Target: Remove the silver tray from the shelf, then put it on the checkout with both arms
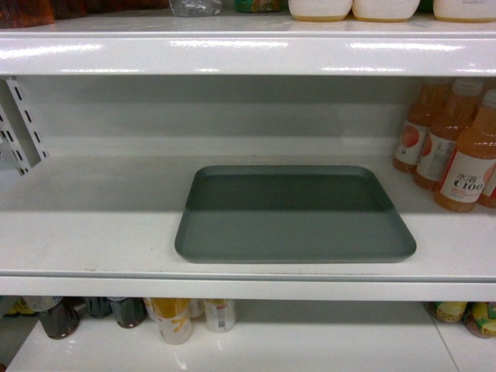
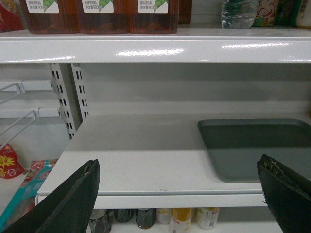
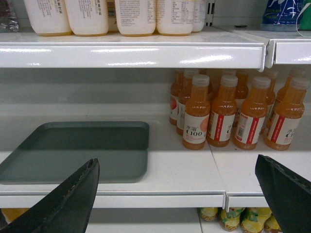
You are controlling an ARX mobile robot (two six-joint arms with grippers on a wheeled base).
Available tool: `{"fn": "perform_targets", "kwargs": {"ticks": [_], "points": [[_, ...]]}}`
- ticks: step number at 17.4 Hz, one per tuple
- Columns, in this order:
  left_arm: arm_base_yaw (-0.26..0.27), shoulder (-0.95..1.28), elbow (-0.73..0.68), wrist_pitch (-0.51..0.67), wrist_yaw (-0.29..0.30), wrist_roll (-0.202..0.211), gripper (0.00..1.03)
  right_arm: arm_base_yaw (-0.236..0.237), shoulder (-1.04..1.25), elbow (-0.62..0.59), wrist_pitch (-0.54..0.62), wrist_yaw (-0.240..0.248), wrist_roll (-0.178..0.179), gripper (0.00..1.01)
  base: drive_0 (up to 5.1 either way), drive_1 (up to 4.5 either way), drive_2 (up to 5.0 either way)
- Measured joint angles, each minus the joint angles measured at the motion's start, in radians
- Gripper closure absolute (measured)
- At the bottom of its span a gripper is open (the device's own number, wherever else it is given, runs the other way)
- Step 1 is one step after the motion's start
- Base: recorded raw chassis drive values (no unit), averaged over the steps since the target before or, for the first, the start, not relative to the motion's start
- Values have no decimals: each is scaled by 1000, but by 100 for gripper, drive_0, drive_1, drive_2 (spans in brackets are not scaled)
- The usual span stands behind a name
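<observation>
Over on the far left, the left wrist camera picks up the slotted white uprights (image 2: 68, 97), some wire hooks (image 2: 14, 104) and a couple of colourful snack packets (image 2: 12, 162) hanging beside the bay. That same view shows the left gripper (image 2: 177, 194) with its two black fingers (image 2: 73, 199) spread wide at the bottom corners, nothing between them, hanging in front of the shelf (image 2: 141, 155) edge and not touching anything. Up top it catches dark brown bottles (image 2: 97, 14) on the board above. Moving to the middle, the head view gives the cleanest look at the dark grey-green tray (image 1: 294, 217): it lies flat on the shelf (image 1: 93, 225), roughly centred and a bit right, back half in shadow, front rim near the shelf's front edge. Neither arm shows up in the head view at all. Below, it shows a row of bottles and cans (image 1: 170, 318) on the lower board. Heading right, the right wrist camera has the tray (image 3: 82, 150) on its left and a cluster of orange juice bottles (image 3: 228, 114) standing just beside it, apart from it. The right gripper (image 3: 177, 194) is spread wide too, holding nothing, well short of the tray. White bottles (image 3: 97, 17) sit on the board overhead.
</observation>
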Motion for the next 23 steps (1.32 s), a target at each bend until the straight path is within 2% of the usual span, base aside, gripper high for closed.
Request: {"fn": "perform_targets", "kwargs": {"ticks": [23], "points": [[0,0,0,0,0,0,5,0,0,0,0,0,0,3,0,0,0]]}}
